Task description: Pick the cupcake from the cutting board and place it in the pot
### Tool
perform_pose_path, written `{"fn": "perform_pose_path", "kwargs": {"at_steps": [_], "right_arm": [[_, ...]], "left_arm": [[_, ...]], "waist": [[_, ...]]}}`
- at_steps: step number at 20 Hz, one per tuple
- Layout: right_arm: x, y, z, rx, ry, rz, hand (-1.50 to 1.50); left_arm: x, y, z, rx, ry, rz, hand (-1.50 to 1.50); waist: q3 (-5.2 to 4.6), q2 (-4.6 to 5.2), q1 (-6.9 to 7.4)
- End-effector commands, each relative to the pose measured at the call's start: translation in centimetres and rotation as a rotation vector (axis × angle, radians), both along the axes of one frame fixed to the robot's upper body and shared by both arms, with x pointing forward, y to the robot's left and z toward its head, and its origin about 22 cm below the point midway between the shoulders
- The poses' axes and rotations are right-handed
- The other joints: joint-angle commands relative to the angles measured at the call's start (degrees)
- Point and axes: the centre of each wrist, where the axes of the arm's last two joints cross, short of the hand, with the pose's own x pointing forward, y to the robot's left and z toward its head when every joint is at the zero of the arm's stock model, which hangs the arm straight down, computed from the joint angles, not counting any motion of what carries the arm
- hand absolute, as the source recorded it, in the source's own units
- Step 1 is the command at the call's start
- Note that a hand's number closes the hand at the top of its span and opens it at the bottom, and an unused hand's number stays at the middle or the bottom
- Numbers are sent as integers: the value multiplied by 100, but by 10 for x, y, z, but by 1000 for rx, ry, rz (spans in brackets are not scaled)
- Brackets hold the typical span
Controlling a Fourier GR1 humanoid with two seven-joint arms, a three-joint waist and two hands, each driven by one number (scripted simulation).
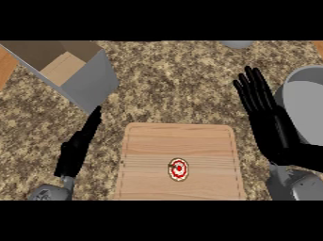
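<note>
Two black hands come in from the lower edge of the head view, one on each side of a pale wooden cutting board (180,160) that lies flat on the speckled granite counter (178,80). The cupcake (178,169) sits on the board's lower middle part, seen from straight above as a small round shape with red and white rings; nothing touches it. The left hand (77,148) shows edge-on just left of the board, its fingers straight and together, pointing up toward the far side of the counter and holding nothing. The right hand (264,110) stands to the right of the board's upper corner, palm turned up toward the camera, fingers straight and slightly spread, also holding nothing; it is near the cupcake but well clear of it. Just behind and right of this hand is the grey pot (310,108), a round vessel with a pale rim, partly cut off by the right edge of the view and partly hidden by the hand and forearm. At the upper left an open grey box (87,82) with a tan inside rests at an angle on the counter, well apart from the board.
</note>
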Motion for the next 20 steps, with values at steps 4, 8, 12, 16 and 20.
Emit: {"fn": "perform_pose_path", "kwargs": {"at_steps": [4,8,12,16,20], "right_arm": [[30,-22,40,-90,-100,312,150],[36,-86,64,-666,-182,52,150],[24,-85,2,-627,-312,208,-150],[15,-98,-24,-667,-436,306,-150],[14,-95,6,-862,-421,323,-150]], "left_arm": [[39,18,71,-74,-282,114,0],[47,15,84,-180,-324,155,0],[52,32,111,-197,-351,172,0],[54,43,111,-205,-330,166,0],[62,34,112,-201,-319,184,0]], "waist": [[-1,11,81],[-33,11,-7],[1,28,-43],[-5,28,-104],[-15,8,-176]]}}
